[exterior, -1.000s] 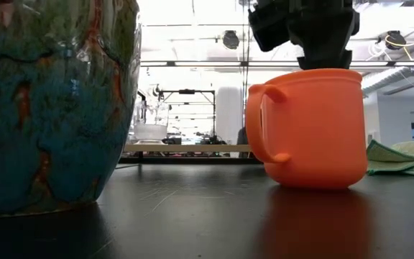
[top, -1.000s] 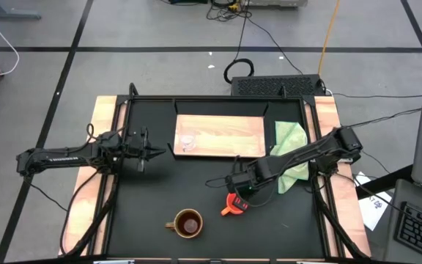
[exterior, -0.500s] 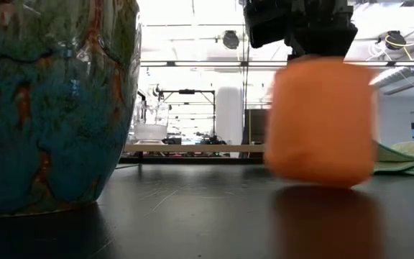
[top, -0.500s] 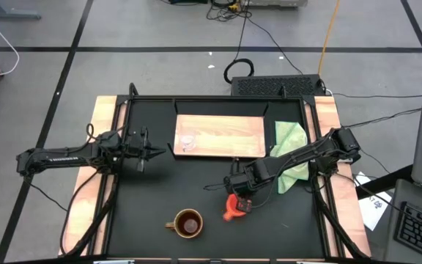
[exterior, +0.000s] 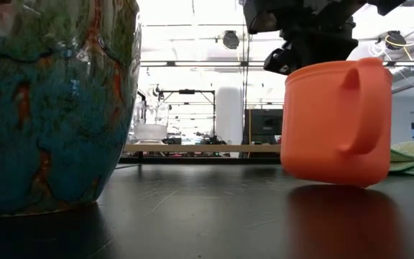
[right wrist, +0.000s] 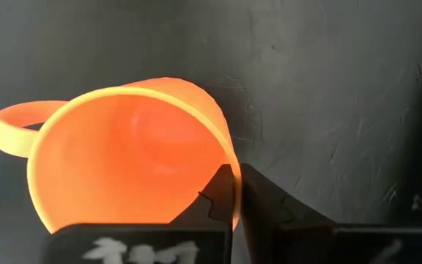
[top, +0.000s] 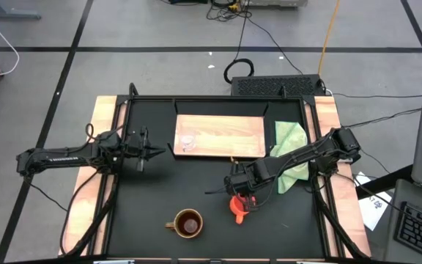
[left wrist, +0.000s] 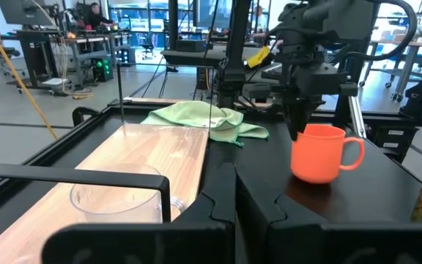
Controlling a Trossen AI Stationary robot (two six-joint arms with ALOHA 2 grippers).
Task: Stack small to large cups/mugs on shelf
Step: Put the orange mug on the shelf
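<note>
No readable text for you here

You get only white marks at the edge of the right wrist view, on the right gripper's (right wrist: 233, 192) own body, too cropped and blurred to read. A pale strip of lettering runs along the left arm (top: 53, 156) in the high view, too small for you to make out. You find no readable label, brand, number or sign elsewhere.

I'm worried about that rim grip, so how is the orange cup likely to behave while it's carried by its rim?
The orange cup looks like thin, light plastic, so its weight is probably little strain. Held by the right tool on one side of the rim only, it already hangs tilted off the table, so it may swing or pivot. Its smooth wall could slip if jolted.
</note>
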